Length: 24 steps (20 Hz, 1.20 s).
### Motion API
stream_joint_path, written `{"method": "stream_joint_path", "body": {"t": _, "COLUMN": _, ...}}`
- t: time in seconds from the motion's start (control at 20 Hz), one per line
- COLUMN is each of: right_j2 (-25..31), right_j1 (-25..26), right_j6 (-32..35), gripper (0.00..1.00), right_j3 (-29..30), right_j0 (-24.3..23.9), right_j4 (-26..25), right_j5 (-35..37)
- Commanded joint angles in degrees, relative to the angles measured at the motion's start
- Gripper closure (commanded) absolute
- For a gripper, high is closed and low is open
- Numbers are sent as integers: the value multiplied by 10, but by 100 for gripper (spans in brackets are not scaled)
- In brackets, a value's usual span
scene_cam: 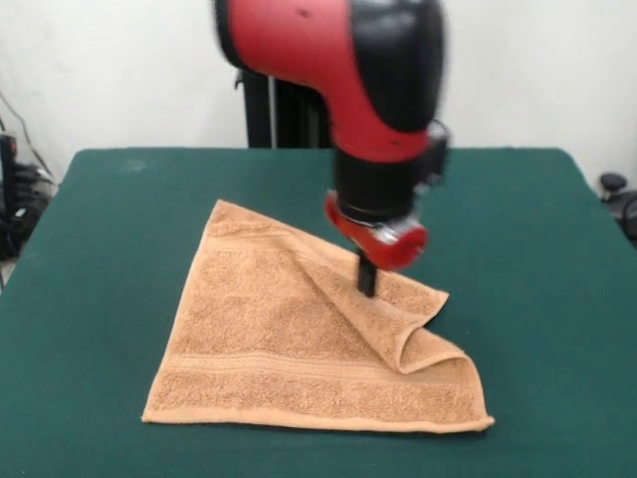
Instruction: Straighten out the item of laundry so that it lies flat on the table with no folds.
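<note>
Table (537, 249): dark green, broad, ample room. Towel (269, 349): centre of table, mostly flat; right corner folded over toward middle, raised crease. Gripper (367, 283): down on fold's upper edge; finger state indiscernible. Advised: pinch top layer only, draw corner outward right, low and slow.

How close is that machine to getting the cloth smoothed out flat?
Partly there. Most of the towel already lies spread on the table. In hand: the gripper is down at the folded-over flap on the picture's right side; whether it has pinched the cloth cannot be seen. Left to do: open that flap out and flatten its raised fold.
</note>
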Motion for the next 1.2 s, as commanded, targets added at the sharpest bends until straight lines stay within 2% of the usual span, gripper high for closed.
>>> {"method": "stream_joint_path", "body": {"t": 0.05, "right_j2": 108, "right_j1": -75, "right_j6": -139, "gripper": 100, "right_j3": 185, "right_j0": -97, "right_j4": -110, "right_j5": -56}}
{"method": "stream_joint_path", "body": {"t": 0.3, "right_j2": 126, "right_j1": -89, "right_j6": -151, "gripper": 100, "right_j3": 235, "right_j0": -177, "right_j4": -244, "right_j5": -91}}
{"method": "stream_joint_path", "body": {"t": 0.5, "right_j2": 129, "right_j1": -65, "right_j6": -116, "gripper": 100, "right_j3": 227, "right_j0": -203, "right_j4": -327, "right_j5": -126}}
{"method": "stream_joint_path", "body": {"t": 0.65, "right_j2": 132, "right_j1": -44, "right_j6": -64, "gripper": 100, "right_j3": 220, "right_j0": -204, "right_j4": -369, "right_j5": -159}}
{"method": "stream_joint_path", "body": {"t": 0.9, "right_j2": 144, "right_j1": -24, "right_j6": 14, "gripper": 100, "right_j3": 219, "right_j0": -192, "right_j4": -386, "right_j5": -198}}
{"method": "stream_joint_path", "body": {"t": 1.2, "right_j2": 152, "right_j1": -22, "right_j6": 54, "gripper": 100, "right_j3": 221, "right_j0": -175, "right_j4": -372, "right_j5": -219}}
